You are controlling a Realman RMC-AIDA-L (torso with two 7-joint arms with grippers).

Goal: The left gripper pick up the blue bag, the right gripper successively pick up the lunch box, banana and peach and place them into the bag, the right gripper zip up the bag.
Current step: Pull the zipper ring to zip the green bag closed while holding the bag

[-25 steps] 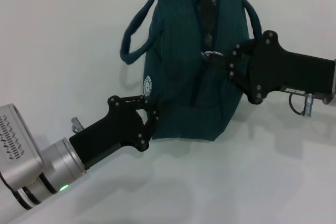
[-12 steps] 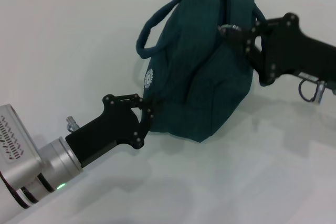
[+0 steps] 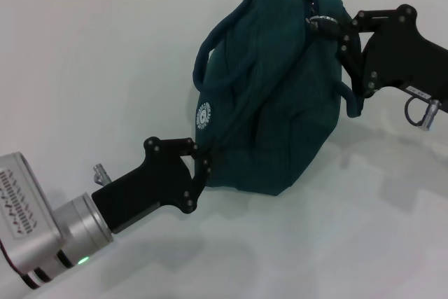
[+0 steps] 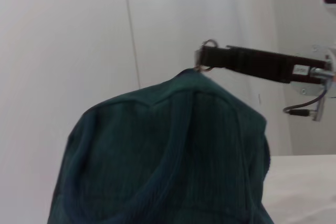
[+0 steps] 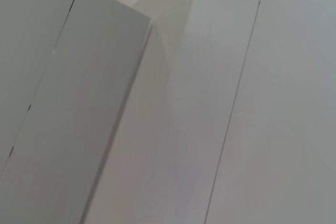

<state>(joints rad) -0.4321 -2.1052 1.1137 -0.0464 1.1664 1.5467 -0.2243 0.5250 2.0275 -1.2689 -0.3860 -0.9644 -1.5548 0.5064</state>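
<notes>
While the left pincer point(image 3: 201, 162) clamps the blue bag point(image 3: 280, 103) (tilted), the right pincer point(image 3: 341, 29) pinches its zipper ring point(image 3: 320, 21).

We see bright, even light from above; soft shadows fall on the bench point(image 3: 105, 68) under the left claw point(image 3: 201, 160) and blue bag point(image 3: 280, 124). Our left wrist view looks hazy.

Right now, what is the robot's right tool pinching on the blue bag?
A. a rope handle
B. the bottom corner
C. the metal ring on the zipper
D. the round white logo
C: the right tool meets the metal ring at the top seam of the blue bag, and the left wrist view also shows that tool's tip on the ring.
</notes>
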